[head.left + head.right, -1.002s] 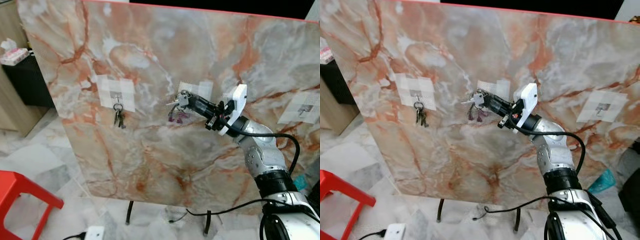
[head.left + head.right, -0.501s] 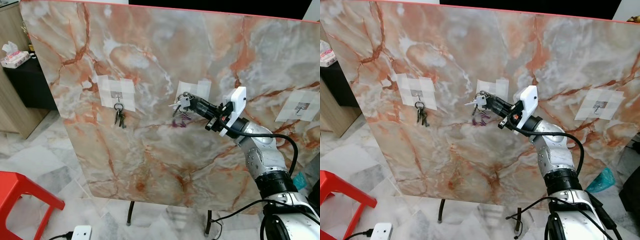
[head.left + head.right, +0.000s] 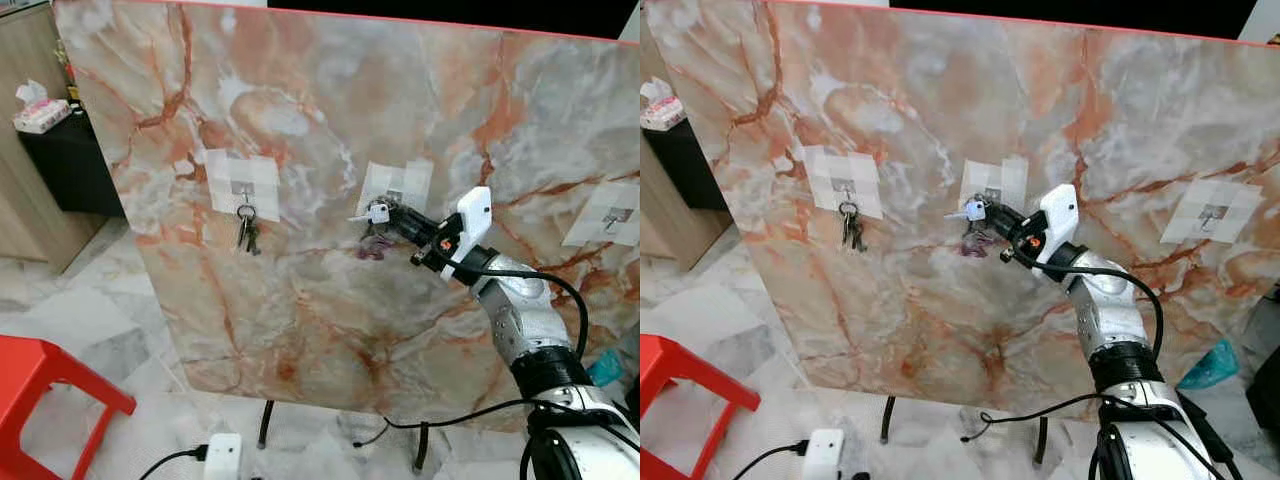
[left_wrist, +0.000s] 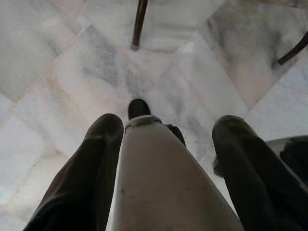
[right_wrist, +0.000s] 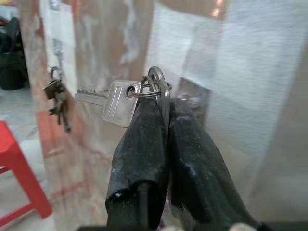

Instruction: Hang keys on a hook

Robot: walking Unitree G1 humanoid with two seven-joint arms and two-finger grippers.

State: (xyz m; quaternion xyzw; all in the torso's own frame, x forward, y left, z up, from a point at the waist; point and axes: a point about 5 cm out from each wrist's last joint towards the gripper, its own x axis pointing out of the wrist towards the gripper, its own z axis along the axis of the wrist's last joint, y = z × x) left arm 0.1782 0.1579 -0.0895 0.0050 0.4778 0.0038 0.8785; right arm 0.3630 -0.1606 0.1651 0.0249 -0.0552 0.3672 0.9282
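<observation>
- The left tool [image 4: 163, 159] hangs over the pale grey marble floor tiles [image 4: 57, 82], its two black fingers [image 4: 91, 163] spread wide with nothing between them.
- A red plastic stool [image 3: 40, 385] stands on the floor, low and to the left of the upright orange-veined marble-pattern board [image 3: 300, 150].
- A white power strip [image 3: 222, 458] lies on the floor just in front of the board's dark legs.
- The right tool [image 3: 992, 213] reaches up to the board, fingers pinched tight on the silver key bunch on a metal ring [image 5: 120, 98].
- The bunch is held right at the small metal hook on the middle white taped patch [image 3: 397, 186] of the board; whether the ring is over the hook, I cannot tell.
- A second dark key bunch [image 3: 246, 229] hangs from the hook on the board's left white taped patch [image 3: 243, 183].
- A third white taped patch with a bare hook [image 3: 610, 216] sits near the board's right edge.
</observation>
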